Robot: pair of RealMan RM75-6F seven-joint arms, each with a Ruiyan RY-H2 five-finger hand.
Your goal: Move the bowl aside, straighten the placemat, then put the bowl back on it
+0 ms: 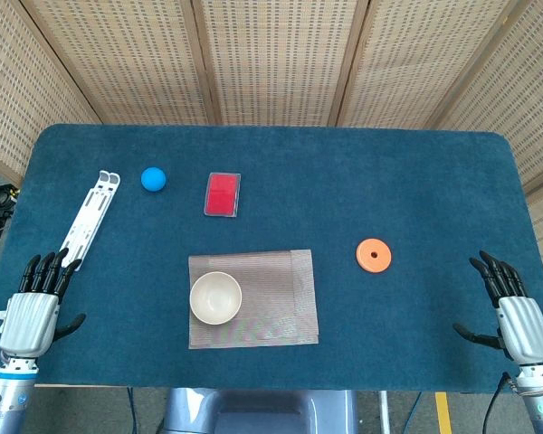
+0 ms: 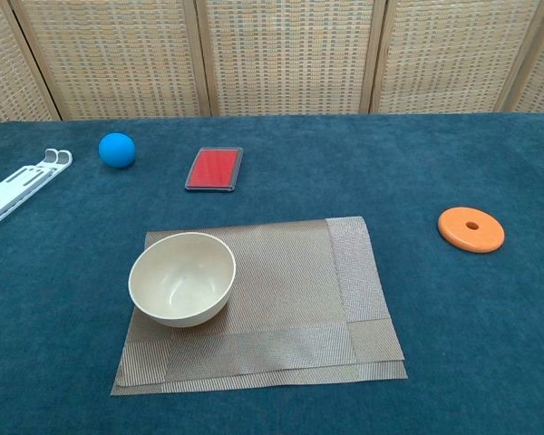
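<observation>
A cream bowl (image 1: 216, 297) (image 2: 181, 278) stands upright on the left part of a brown woven placemat (image 1: 271, 298) (image 2: 290, 290). The mat is folded over itself, with doubled layers along its right and front edges. My left hand (image 1: 32, 312) hovers at the table's near left corner, fingers apart and holding nothing. At the near right corner my right hand (image 1: 514, 312) also hovers with fingers spread and nothing in it. Both hands are far from the bowl and mat. The chest view shows neither hand.
A blue ball (image 1: 153, 178) (image 2: 117, 149), a red flat case (image 1: 223, 193) (image 2: 214, 169) and a white folding stand (image 1: 92, 217) (image 2: 23, 186) lie behind and left of the mat. An orange disc (image 1: 373, 255) (image 2: 471, 229) sits to its right.
</observation>
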